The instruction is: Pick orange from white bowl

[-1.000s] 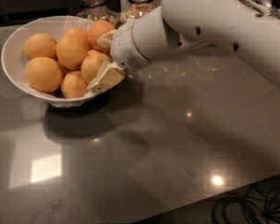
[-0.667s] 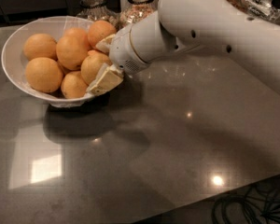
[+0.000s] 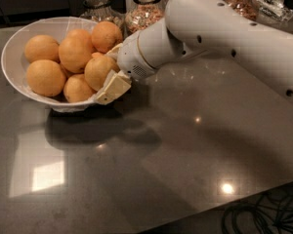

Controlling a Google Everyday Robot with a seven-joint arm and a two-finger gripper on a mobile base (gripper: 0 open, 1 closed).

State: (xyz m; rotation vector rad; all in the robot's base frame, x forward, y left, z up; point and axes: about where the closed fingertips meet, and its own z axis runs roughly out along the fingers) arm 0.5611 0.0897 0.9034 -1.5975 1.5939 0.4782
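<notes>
While your white arm [image 3: 224, 38] reaches in from the right across the dark, glossy table [image 3: 161, 169], your gripper [image 3: 107, 74] sits at the right rim of the white bowl [image 3: 10, 57], jaws closing on the orange [image 3: 97, 68] at that side of the heap, one finger [image 3: 115, 87] under it and the other above. That orange is low in the bowl, pressed against the other oranges [image 3: 44, 77] piled to its left, and the bowl stands at the table's far left just in front of the glass jars [image 3: 144, 13].
</notes>
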